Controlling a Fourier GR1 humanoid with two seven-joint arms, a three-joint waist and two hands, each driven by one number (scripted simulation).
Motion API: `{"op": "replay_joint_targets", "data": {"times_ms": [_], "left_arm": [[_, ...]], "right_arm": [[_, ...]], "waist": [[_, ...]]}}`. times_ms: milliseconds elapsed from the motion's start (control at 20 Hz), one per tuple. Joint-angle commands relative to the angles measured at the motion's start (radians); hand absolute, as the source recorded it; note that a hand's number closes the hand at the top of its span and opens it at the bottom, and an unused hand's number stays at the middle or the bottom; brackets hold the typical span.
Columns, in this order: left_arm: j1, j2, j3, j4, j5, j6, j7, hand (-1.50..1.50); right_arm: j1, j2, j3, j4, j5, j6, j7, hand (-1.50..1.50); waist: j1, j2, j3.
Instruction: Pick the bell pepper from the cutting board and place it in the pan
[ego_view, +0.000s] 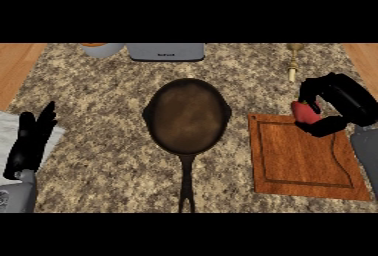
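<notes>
Head view: my right hand (336, 102) sits at the far right of the bench (96, 100), over the far edge of the cutting board (303, 160). Its fingers (325, 126) and thumb are curled round the red bell pepper (305, 113), which shows only partly between them, at the middle of the board's far edge. Whether the pepper touches the board, I cannot tell. Pan (186, 115): dark, round, centre of the bench, left of the board and apart from it, with nothing in it; handle points toward the near edge. My left hand (31, 140) rests at the left edge, fingers straight and pointing far, holding nothing. Far edge: a grey appliance (166, 51), a white container (103, 49) to its left, and a small brass-coloured object (294, 61) to the right.
</notes>
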Motion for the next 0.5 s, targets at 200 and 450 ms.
{"op": "replay_joint_targets", "data": {"times_ms": [200,450], "left_arm": [[0.032,-0.022,-0.012,-0.022,-0.03,0.015,-0.011,0.0],[-0.069,-0.015,0.001,0.043,-0.039,0.031,0.031,0.0]], "right_arm": [[-0.097,0.166,0.027,-0.064,-0.033,0.07,0.162,1.5],[-0.181,0.327,0.074,-0.045,-0.026,0.083,0.341,1.5]], "waist": [[0.0,0.0,-0.001],[-0.005,0.001,-0.001]]}}
